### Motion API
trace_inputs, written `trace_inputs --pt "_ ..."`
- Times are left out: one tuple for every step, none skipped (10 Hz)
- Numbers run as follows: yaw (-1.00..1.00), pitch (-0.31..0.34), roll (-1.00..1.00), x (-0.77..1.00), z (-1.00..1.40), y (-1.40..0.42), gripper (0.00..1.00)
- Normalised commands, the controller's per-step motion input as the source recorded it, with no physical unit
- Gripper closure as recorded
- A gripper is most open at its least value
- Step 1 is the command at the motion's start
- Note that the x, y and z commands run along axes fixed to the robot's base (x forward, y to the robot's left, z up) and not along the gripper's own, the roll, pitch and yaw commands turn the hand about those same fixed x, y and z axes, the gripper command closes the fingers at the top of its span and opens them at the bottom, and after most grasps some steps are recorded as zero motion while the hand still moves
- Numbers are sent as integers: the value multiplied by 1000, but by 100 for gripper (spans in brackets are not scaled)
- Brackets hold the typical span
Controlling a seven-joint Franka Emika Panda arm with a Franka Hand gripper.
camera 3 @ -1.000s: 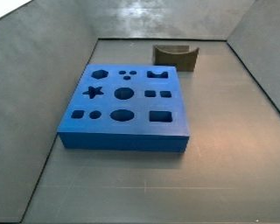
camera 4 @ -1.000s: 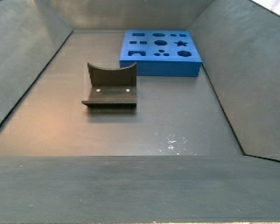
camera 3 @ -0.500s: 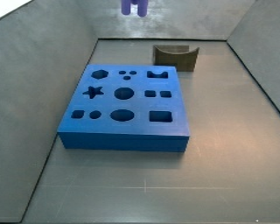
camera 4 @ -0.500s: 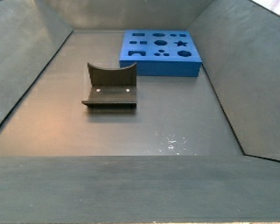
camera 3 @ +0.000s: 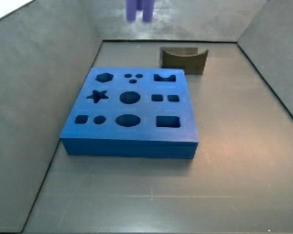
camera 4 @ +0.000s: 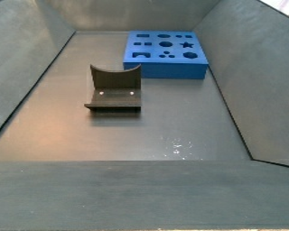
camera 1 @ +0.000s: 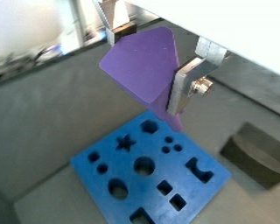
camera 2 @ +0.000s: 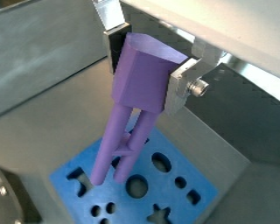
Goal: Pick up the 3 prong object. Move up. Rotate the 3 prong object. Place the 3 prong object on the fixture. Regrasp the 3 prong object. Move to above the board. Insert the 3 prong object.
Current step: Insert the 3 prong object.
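The small purple plastic three-pronged peg (camera 2: 136, 105) is held clamped between the silver plates of the claw (camera 2: 149, 54), prongs down, high above the large blue slab board (camera 2: 154, 188).

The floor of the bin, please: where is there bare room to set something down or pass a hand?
The floor in front of the fixture is bare up to the near wall, and so is the strip beside the board towards the side wall. The gap between board and fixture is narrower. The end effector, shut on the 3 prong object, hangs high above the board.
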Motion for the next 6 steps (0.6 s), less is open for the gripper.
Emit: trace_inputs --pt "1000 -114 -106 0 -506 0 100" --pt "1000 -104 -106 0 -497 0 100" --pt "986 -110 -141 0 -409 0 100" --pt "614 -69 -206 0 -31 343 100" --pt "531 -20 -213 0 0 429 100" --pt "423 -19 -266 0 83 491 100"
